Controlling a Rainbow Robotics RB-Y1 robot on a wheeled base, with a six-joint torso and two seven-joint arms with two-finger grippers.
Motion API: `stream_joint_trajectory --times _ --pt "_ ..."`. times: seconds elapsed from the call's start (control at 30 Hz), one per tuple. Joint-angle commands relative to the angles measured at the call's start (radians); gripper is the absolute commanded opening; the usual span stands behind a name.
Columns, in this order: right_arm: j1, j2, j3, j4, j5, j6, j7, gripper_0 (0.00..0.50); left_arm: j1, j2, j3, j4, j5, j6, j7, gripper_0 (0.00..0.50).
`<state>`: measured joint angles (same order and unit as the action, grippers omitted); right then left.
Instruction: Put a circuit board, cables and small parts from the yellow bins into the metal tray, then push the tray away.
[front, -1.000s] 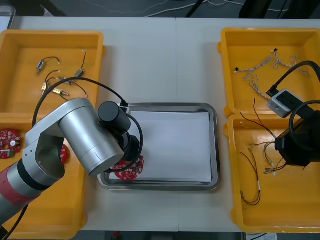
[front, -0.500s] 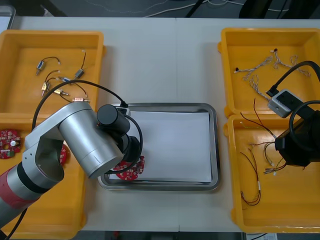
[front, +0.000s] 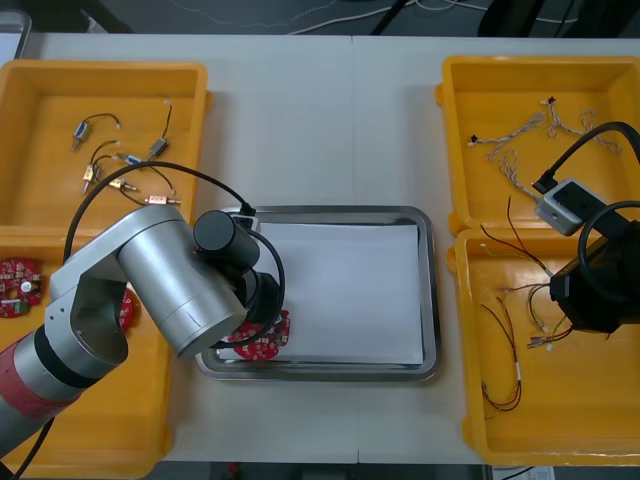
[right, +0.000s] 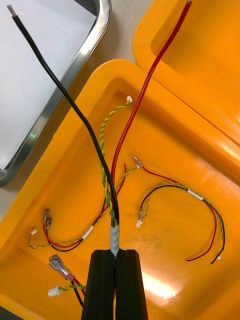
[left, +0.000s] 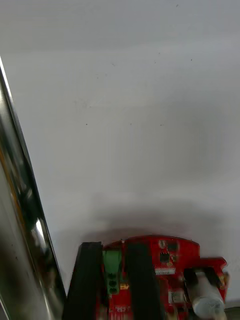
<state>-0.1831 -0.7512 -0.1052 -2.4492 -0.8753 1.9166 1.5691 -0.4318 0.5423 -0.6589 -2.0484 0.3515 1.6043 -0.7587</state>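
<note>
While the left gripper (left: 114, 250) lets go of a red circuit board (left: 170, 260), print unreadable, between its fingers inside the metal tray (left: 20, 210), the right gripper (right: 116, 255) fingers pinch a black-and-red cable (right: 75, 107) over a yellow bin (right: 165, 125).

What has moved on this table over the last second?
The left arm drew slightly toward the table's near edge, uncovering a small metal part in the bin behind it. The left gripper is opening to release the red circuit board at the near left corner of the metal tray. The right gripper still holds a cable over its yellow bin. Everything else is unchanged.
</note>
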Motion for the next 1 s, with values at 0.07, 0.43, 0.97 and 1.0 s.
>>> stream_joint_trajectory --times 0.07,0.43,0.97,1.0 --pt "-0.019 -0.033 0.01 -0.028 0.006 0.003 0.045 0.0 0.016 0.024 -0.018 -0.01 -0.009 -0.023 -0.016 0.395" --pt "-0.019 -0.033 0.01 -0.028 0.006 0.003 0.045 0.0 -0.002 0.019 0.056 -0.067 0.075 0.013 -0.013 0.5" --pt "-0.019 -0.033 0.01 -0.028 0.006 0.003 0.045 0.0 -0.114 0.007 0.315 -0.16 0.279 0.253 -0.01 0.5" --pt "-0.019 -0.033 0.01 -0.028 0.006 0.003 0.045 0.0 -0.12 0.01 0.34 -0.16 0.29 0.266 -0.011 0.5"
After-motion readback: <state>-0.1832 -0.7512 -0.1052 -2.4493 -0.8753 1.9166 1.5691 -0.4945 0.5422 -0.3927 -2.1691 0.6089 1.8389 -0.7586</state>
